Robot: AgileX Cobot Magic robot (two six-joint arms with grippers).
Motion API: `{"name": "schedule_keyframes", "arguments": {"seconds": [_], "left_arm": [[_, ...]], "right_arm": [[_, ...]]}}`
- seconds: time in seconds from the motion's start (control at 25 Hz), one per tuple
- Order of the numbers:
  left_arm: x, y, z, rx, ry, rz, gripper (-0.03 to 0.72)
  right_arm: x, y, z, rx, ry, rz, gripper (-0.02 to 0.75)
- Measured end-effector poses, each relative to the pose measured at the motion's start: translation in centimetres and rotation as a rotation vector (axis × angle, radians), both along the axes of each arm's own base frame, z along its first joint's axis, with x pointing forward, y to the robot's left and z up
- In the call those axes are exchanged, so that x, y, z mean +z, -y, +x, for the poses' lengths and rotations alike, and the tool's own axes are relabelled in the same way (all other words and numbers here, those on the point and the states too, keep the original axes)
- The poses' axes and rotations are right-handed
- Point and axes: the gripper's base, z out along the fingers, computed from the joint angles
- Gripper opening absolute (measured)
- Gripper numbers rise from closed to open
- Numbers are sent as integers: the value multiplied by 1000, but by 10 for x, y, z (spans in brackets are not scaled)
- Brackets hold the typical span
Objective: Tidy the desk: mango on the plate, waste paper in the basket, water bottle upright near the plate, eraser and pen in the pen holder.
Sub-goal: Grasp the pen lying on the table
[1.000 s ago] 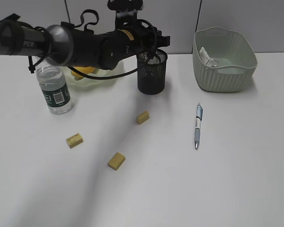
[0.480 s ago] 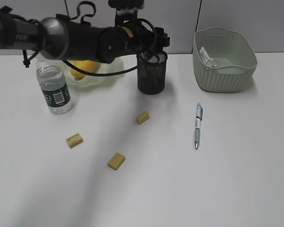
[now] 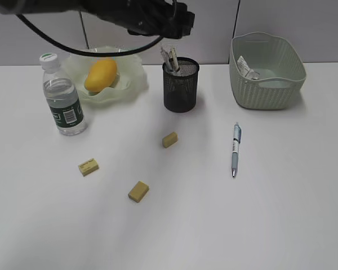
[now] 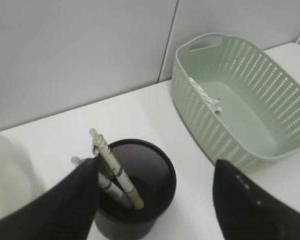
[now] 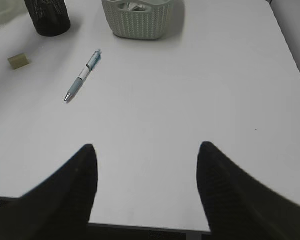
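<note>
The mango (image 3: 100, 75) lies on the ruffled green plate (image 3: 132, 87) at the back left. The water bottle (image 3: 62, 104) stands upright in front of the plate. The black mesh pen holder (image 3: 180, 86) holds two pens (image 4: 115, 172). A blue pen (image 3: 235, 148) lies on the desk (image 3: 270, 214); it also shows in the right wrist view (image 5: 83, 75). Three yellow erasers (image 3: 169, 139) (image 3: 88, 167) (image 3: 138, 191) lie on the desk. Waste paper (image 3: 246, 67) lies in the basket (image 3: 267, 84). My left gripper (image 4: 157, 167) is open and empty above the pen holder. My right gripper (image 5: 146, 150) is open over the desk's near edge.
A grey partition wall (image 3: 293, 22) runs behind the desk. The basket (image 4: 240, 110) stands right of the pen holder (image 4: 135, 200) in the left wrist view. The desk's right edge (image 5: 290, 50) shows in the right wrist view.
My left arm has risen up and away from the pen holder, uncovering the mango and plate. Two pens now stick out of the holder.
</note>
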Motion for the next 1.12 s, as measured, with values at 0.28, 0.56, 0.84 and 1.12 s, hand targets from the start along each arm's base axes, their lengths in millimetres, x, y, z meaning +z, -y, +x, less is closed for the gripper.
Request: {"name": "schedule_keyframes", "arguments": {"seconds": [0.28, 0.56, 0.84, 1.12], "left_arm": [[50, -23, -26, 0, -65, 41, 539], [79, -84, -31, 104, -182, 101, 533], [91, -161, -25, 276, -261, 198, 533], [88, -219, -19, 417, -350, 221, 533]], "right_arm": [[0, 0, 0, 0, 0, 0, 496], [0, 0, 0, 0, 0, 0, 495], [0, 0, 0, 0, 0, 0, 495], [0, 0, 0, 0, 0, 0, 495]]}}
